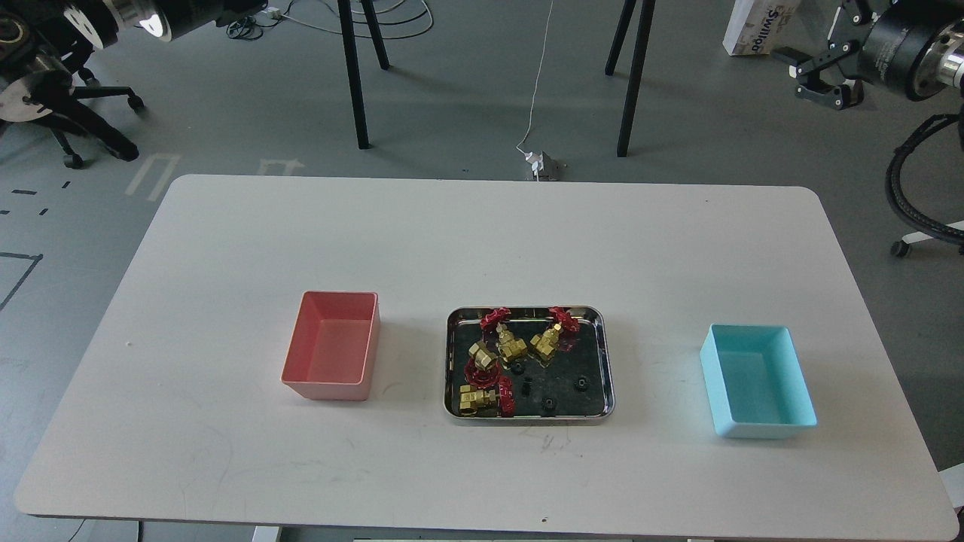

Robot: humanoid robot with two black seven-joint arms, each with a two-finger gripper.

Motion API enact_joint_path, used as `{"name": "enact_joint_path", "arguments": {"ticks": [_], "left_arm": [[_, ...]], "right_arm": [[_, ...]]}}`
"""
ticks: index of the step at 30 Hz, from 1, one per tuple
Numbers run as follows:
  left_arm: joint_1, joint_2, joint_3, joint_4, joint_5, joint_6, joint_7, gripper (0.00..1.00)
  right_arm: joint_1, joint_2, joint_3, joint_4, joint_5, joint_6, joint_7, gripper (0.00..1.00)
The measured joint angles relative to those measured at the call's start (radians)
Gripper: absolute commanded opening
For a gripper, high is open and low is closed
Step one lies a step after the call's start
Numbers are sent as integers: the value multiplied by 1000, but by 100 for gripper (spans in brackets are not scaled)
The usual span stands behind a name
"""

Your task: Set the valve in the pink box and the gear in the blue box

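Black and raised high, both arms stay off the counter (pixel 482 241), at the top corners of the view. The right arm comes in from the upper right, and its tool (pixel 817 75) points to the left over the floor, with the two fingers apart and nothing between them. The left arm shows only thick joints at the upper left; its tool is not seen.

On the white counter, a shiny steel tray (pixel 606 361) lies in the middle. Four brass valves with red handwheels lie inside it, mostly in the left and far part; one valve (pixel 547 339) is tilted near the far right. Four tiny black gears lie in the near right part, one gear (pixel 581 383) close to the right wall. The pink box (pixel 331 384) stands left of the tray, well apart, and the blue box (pixel 761 429) stands right of it. Both boxes hold nothing. Table legs and a white cable (pixel 536 90) are on the grey floor behind.
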Motion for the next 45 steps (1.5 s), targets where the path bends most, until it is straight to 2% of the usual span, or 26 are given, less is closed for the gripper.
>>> {"name": "enact_joint_path", "arguments": {"ticks": [8,13,15,18,20,24,28,34,39,45], "left_arm": [[30,-27,-75,13,-29,12,-23,98],[54,-78,-91,162,-104,-5,-17,100],[86,-92,-54,164,-96,-22,-32,98],[135,-54,0,41,6,-7,-87,94],[160,-3,12,-76,174,63,-112,94],[231,28,19,-266,549,209,-121,94],[311,21,23,-383,964,334,-93,94],[464,-77,65,-407,1419,458,-5,94],[598,-175,90,-382,1478,474,56,94],[657,-287,140,-291,1481,475,74,94]], "right_arm": [[4,1,8,13,-2,0,0,99],[6,1,27,32,-11,7,3,99],[6,1,28,31,-25,9,3,99],[10,1,28,33,-67,11,3,98],[19,1,28,33,-104,12,3,98],[33,1,28,29,-143,1,3,98],[36,0,28,28,-147,-2,2,98],[43,-11,27,29,-149,2,2,98],[53,-13,24,28,-151,1,2,98],[56,-13,24,25,-152,-1,2,98]]}}
